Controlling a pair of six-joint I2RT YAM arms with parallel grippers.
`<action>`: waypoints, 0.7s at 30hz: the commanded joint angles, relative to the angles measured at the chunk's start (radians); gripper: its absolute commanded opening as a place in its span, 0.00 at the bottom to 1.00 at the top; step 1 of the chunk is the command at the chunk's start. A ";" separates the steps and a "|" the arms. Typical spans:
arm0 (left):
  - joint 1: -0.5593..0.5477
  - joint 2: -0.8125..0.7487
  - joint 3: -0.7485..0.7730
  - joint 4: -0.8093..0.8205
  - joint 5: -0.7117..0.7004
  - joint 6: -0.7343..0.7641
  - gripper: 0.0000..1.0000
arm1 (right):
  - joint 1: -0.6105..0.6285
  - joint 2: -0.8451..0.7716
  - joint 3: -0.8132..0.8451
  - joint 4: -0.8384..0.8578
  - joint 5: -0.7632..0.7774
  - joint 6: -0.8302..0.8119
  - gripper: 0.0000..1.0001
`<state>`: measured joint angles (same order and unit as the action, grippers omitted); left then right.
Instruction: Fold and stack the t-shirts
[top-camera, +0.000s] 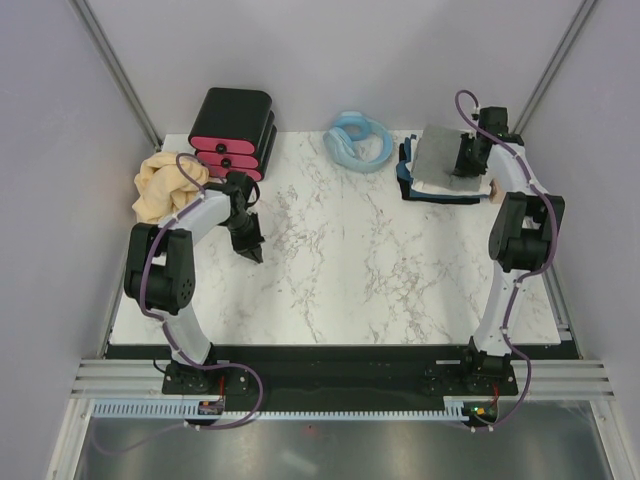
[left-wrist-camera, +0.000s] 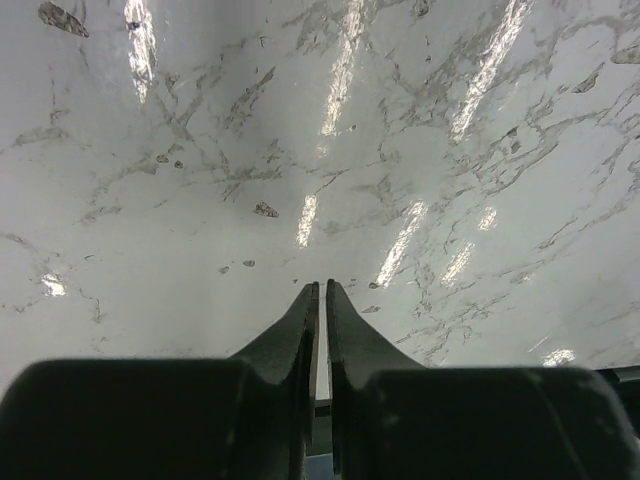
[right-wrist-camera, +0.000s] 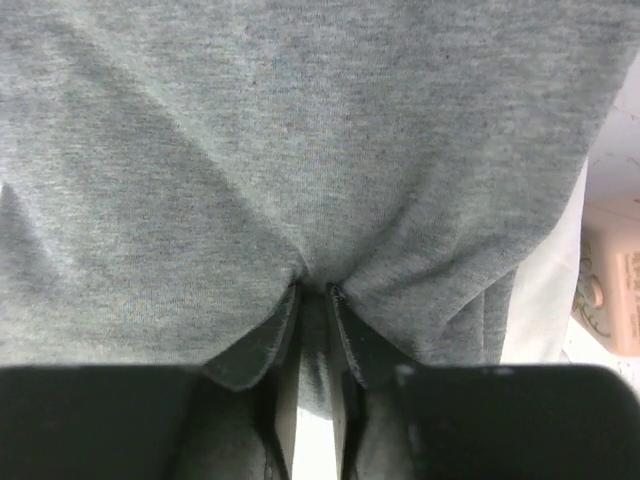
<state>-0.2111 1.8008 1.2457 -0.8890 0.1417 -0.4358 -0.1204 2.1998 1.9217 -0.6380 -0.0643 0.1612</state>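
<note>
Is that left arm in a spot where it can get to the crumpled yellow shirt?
Probably yes. The yellow shirt lies crumpled at the far left edge of the table, right beside the left arm, nothing between them. Its fingers are shut and empty over bare marble, so they must open first.

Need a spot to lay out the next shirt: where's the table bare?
Bare: table centre and near half, between left gripper and right arm. Crowded: far edge, with tan t-shirt, black drawer box, blue hose, t-shirt stack under right gripper.
</note>
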 joint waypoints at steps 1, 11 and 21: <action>-0.004 0.012 0.049 0.010 0.027 0.029 0.13 | 0.001 -0.142 -0.043 -0.008 -0.005 0.011 0.31; -0.004 0.028 0.069 0.013 0.044 0.020 0.14 | 0.099 -0.115 0.089 -0.025 -0.108 0.058 0.33; -0.004 -0.018 0.063 0.012 -0.001 0.019 0.29 | 0.192 0.063 0.060 -0.014 -0.029 0.138 0.36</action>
<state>-0.2111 1.8256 1.2785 -0.8860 0.1589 -0.4362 0.0650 2.2124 1.9961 -0.6430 -0.1413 0.2501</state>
